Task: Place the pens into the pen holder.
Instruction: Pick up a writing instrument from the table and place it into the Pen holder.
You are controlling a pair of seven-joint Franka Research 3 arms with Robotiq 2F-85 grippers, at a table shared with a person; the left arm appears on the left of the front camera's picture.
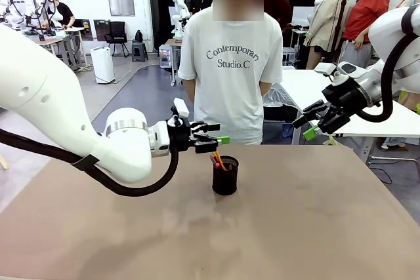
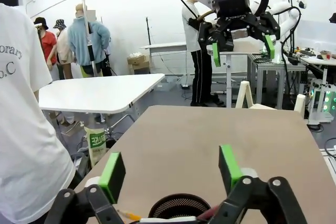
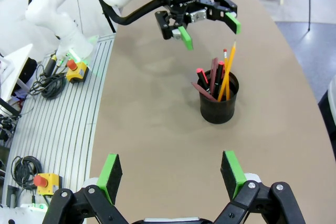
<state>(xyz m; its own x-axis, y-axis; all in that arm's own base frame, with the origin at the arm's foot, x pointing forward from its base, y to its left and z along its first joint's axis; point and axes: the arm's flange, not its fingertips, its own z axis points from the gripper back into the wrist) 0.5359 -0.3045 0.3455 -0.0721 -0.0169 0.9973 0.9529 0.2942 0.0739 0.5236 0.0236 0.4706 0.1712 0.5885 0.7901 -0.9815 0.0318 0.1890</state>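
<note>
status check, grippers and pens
Left gripper open, empty, just above the pen holder. Right gripper open, empty, held high. Pens standing in the holder. Nothing in the way.

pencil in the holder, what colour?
Yellow-orange pencil, standing in the black pen holder; clearest in the right wrist view.

1. The pen holder (image 1: 225, 176) stands upright on the table (image 1: 315, 227), near the middle and toward the far edge.
2. The pens (image 3: 216, 80) stand inside the pen holder, leaning and rising above its rim.
3. The left gripper (image 1: 222, 141) hangs just above the pen holder, slightly to its left, touching nothing.
4. The right gripper (image 1: 306, 126) hangs well to the right of the pen holder, above the table's far right edge.
5. A person (image 1: 231, 70) stands behind the table's far edge, directly behind the pen holder.
</note>
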